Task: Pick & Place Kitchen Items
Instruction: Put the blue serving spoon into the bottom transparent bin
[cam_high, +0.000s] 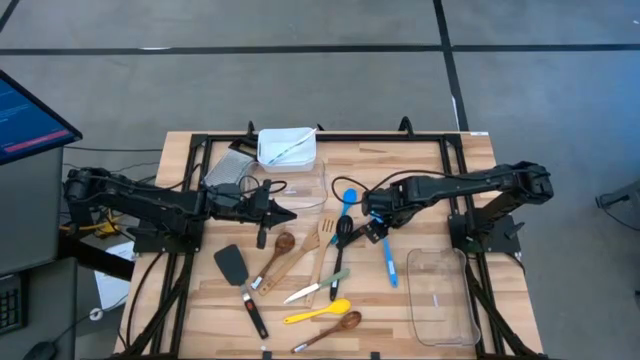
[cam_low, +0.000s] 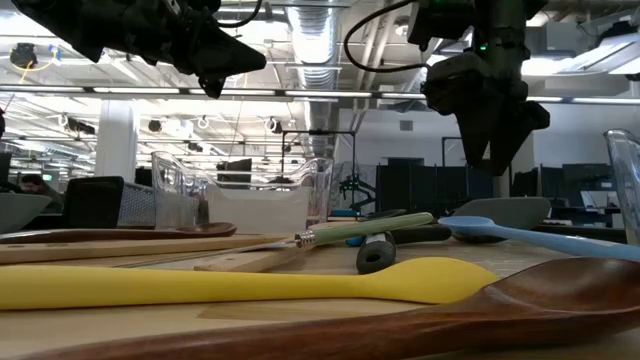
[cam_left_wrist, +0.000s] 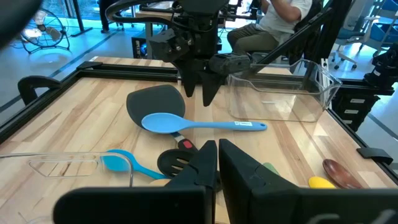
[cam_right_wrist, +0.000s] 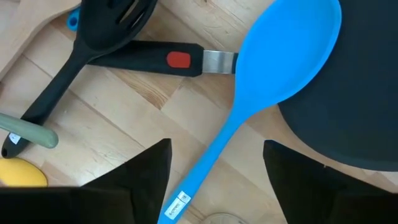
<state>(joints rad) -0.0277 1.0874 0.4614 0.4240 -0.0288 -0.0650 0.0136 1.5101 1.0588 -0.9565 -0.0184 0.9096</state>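
A blue silicone spoon (cam_right_wrist: 286, 56) lies flat on the wooden table, its bowl partly over a black spatula's blade (cam_right_wrist: 348, 118). My right gripper (cam_right_wrist: 217, 155) hangs above the spoon's handle, pointing down and open, one finger on each side and clear of it (cam_left_wrist: 200, 93). My left gripper (cam_high: 290, 213) is shut and empty, held level above the table's left middle. Other utensils lie toward the near edge: a black slotted turner (cam_high: 340, 240), wooden spoons (cam_high: 278, 250), a yellow spoon (cam_high: 318, 312), a knife (cam_high: 315, 288), and a second blue spoon (cam_high: 348, 197).
One clear tub (cam_high: 440, 295) stands at the near right. Another clear tub (cam_high: 300, 185) stands at the far middle, with a white container (cam_high: 287, 147) behind it. A black frame (cam_high: 190, 160) runs around the table. A person (cam_left_wrist: 280, 15) sits beyond the table.
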